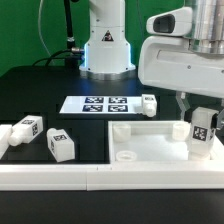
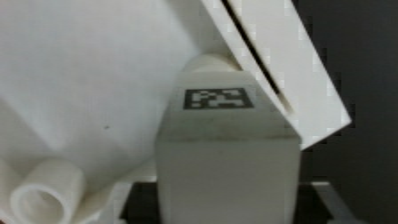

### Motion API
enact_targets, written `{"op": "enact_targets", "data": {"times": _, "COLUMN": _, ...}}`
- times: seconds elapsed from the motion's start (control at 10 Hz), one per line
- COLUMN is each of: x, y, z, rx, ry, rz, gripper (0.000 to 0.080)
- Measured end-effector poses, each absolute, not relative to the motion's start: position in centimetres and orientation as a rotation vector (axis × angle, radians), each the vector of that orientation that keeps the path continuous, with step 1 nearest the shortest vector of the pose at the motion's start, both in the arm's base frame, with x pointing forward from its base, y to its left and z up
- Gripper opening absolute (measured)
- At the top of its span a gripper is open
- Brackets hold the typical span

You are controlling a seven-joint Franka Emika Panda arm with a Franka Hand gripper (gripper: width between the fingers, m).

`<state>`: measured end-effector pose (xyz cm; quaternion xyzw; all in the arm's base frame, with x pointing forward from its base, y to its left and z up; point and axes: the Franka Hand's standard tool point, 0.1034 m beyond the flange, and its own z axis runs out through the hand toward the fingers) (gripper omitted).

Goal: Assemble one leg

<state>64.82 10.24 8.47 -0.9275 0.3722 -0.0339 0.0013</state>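
White leg [image 2: 222, 155] close up, black-and-white tag [image 2: 221, 98] on its face, white panel [image 2: 80, 90] behind it

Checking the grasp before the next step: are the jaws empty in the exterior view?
No, the jaws grip a stubby white tagged plastic leg at the large flat white panel's corner.

The white, tag-marked leg [image 1: 203, 127] stands upright in the claw [image 1: 203, 132] at the panel's [image 1: 150, 146] corner.

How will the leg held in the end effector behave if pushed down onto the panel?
Probably won't flex: the leg looks like rigid moulded plastic. Its flat faces should resist rolling, though the smooth surface might slip under pressure.
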Motion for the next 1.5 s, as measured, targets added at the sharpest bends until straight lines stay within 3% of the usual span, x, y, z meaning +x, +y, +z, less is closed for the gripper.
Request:
{"op": "enact_targets", "data": {"times": 0.4, "x": 64.4, "y": 10.3, "z": 8.3, "rx": -2.322, "ry": 2.047, "rz": -0.059, "gripper": 0.0285}}
{"op": "enact_targets", "data": {"times": 0.8, "x": 64.2, "y": 10.2, "z": 8.3, "rx": -2.197, "ry": 2.178, "rz": -0.064, "gripper": 0.0285}}
{"op": "enact_targets", "data": {"times": 0.9, "x": 64.1, "y": 10.2, "z": 8.2, "rx": -2.229, "ry": 2.150, "rz": -0.064, "gripper": 0.0460}}
{"op": "enact_targets", "data": {"times": 1.0, "x": 64.0, "y": 10.2, "z": 8.2, "rx": -2.362, "ry": 2.021, "rz": -0.051, "gripper": 0.0581}}
{"op": "enact_targets", "data": {"times": 1.1, "x": 64.0, "y": 10.1, "z": 8.3, "rx": -2.489, "ry": 1.870, "rz": -0.059, "gripper": 0.0581}}
{"op": "enact_targets", "data": {"times": 1.2, "x": 64.0, "y": 10.3, "z": 8.3, "rx": -2.572, "ry": 1.755, "rz": -0.064, "gripper": 0.0637}}
{"op": "enact_targets", "data": {"times": 1.5, "x": 63.9, "y": 10.9, "z": 8.1, "rx": -2.801, "ry": 1.373, "rz": -0.068, "gripper": 0.0646}}
